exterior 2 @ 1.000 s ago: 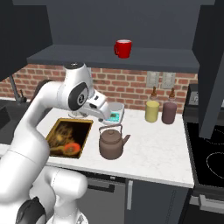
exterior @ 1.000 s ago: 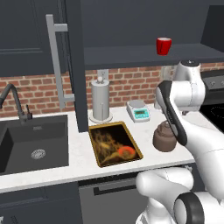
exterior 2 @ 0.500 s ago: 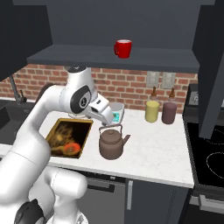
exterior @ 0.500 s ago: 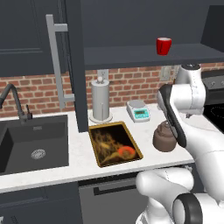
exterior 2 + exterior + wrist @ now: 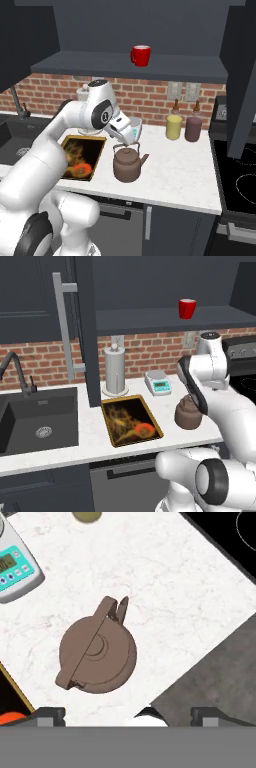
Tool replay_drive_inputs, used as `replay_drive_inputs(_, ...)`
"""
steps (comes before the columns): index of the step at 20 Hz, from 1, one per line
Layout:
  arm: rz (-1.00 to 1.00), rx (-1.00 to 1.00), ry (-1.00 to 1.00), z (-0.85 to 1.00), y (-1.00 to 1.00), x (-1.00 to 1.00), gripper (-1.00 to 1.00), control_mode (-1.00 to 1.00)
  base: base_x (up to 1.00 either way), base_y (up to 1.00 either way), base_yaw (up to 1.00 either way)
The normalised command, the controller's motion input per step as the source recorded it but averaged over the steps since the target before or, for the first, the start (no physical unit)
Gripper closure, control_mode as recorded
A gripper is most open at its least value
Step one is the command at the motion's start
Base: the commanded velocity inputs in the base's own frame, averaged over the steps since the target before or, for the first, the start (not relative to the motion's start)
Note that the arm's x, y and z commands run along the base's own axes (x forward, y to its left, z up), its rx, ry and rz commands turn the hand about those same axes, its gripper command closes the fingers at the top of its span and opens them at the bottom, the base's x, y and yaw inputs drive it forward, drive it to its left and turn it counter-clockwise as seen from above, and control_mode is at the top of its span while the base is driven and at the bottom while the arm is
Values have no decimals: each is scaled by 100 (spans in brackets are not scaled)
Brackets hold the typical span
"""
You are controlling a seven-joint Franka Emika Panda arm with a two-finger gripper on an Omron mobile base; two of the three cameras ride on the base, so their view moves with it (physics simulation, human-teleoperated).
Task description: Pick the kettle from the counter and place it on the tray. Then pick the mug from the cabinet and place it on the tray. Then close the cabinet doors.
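White marble surface (image 5: 175,165): claw (image 5: 131,143) hangs wide open, empty, over the kettle (image 5: 97,654), not yet lined up for its handle.

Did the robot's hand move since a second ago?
Yes. The gripper has come down and nearer the kettle, still well above its handle; the kettle hasn't moved.

Red brick backsplash (image 5: 150,351) with wall outlets (image 5: 183,91); black cooktop (image 5: 239,172) at right; dark base units (image 5: 45,488) below.
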Motion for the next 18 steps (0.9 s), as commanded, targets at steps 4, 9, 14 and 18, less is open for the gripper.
replay_drive_inputs(4,0,0,7,-27,0,60,-100,-100,0,0,0)
replay_drive_inputs(9,0,1,9,-29,0,51,-100,-100,0,0,0)
replay_drive_inputs(14,0,3,2,-34,-1,15,-100,-100,0,0,0)
replay_drive_inputs(18,0,6,0,-36,-2,3,-100,-100,0,0,0)
